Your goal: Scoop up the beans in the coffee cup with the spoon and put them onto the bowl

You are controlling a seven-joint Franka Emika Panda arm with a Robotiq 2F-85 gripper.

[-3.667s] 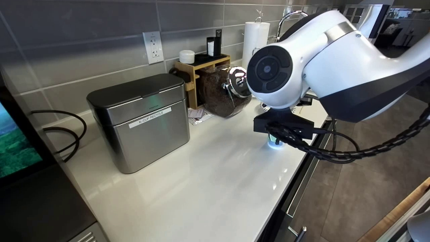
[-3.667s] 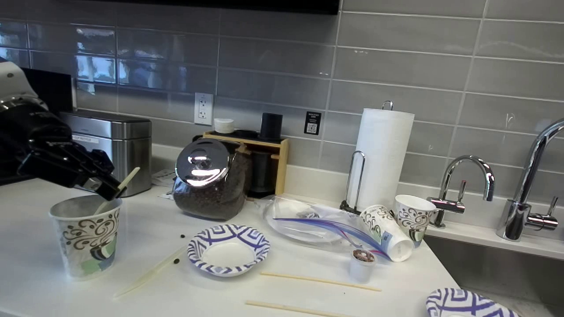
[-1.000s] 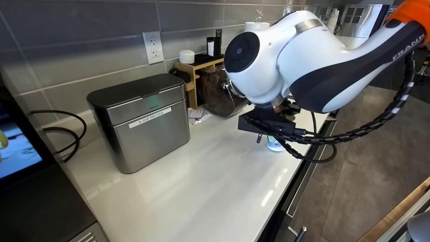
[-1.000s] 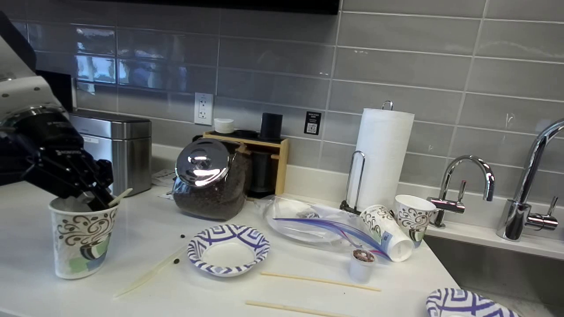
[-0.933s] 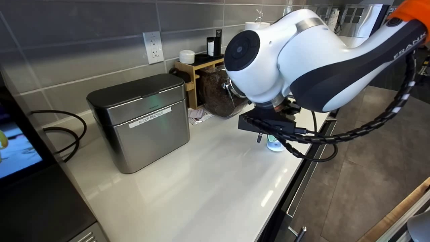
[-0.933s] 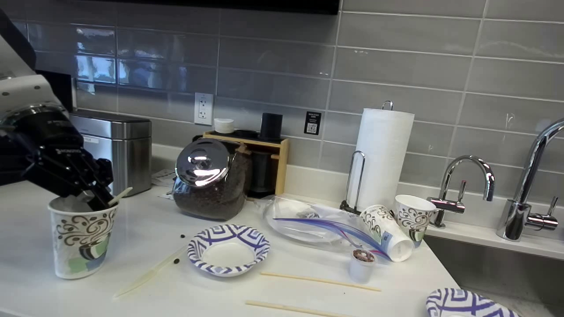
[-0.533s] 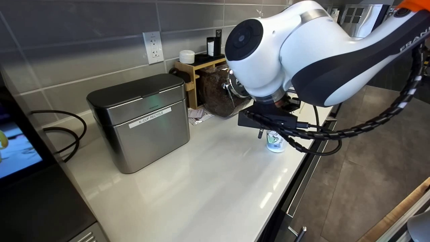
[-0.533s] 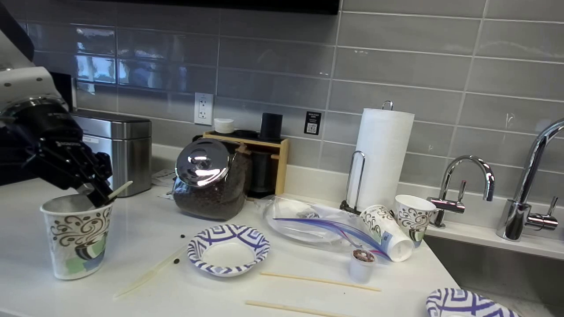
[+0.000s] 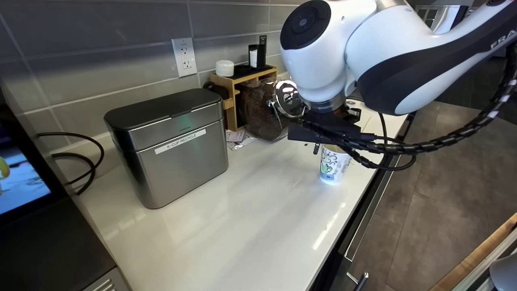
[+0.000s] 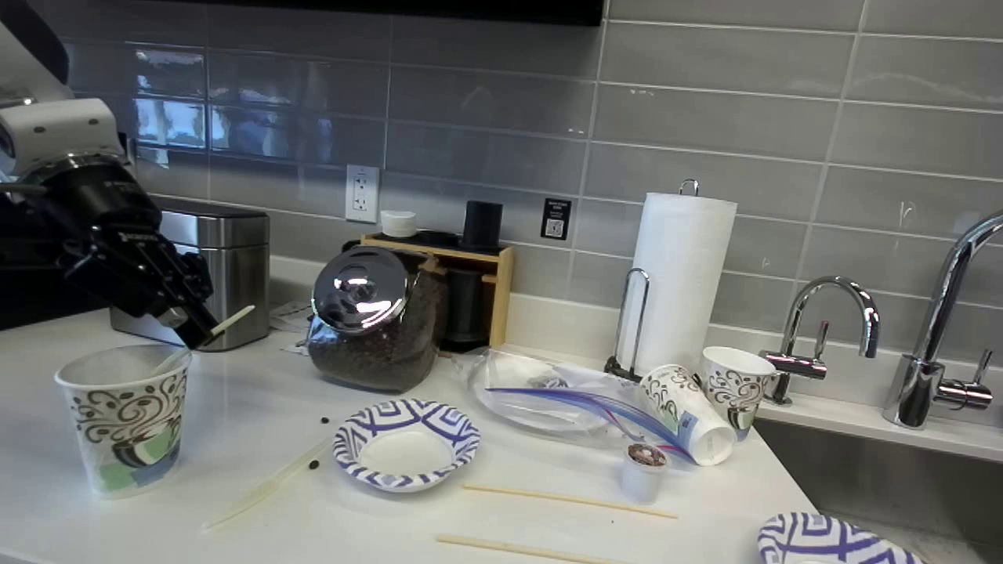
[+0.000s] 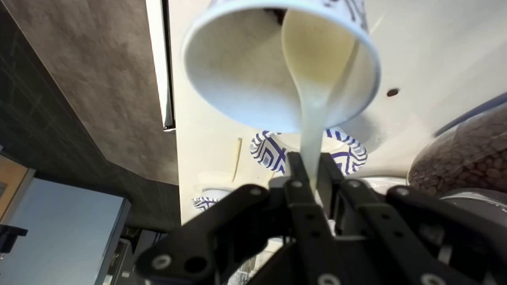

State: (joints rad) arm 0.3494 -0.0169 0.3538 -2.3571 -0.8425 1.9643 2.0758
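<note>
Wrist view: end effector clamped on cream plastic spoon, head inside white patterned paper cup, dark beans beside it. In an exterior view: spoon slants handle-up toward shallow blue-and-white paper bowl, right of cup. In an exterior view: cup upright, can't make out spoon. Likely next: lift head over rim, then bowlward.

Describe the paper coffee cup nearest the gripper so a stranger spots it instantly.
In an exterior view, find the metal recycling bin at left. In front of it stands the paper coffee cup, white with brown swirls. Unlike similar cups by the paper towel roll, it has a spoon reaching in.
</note>
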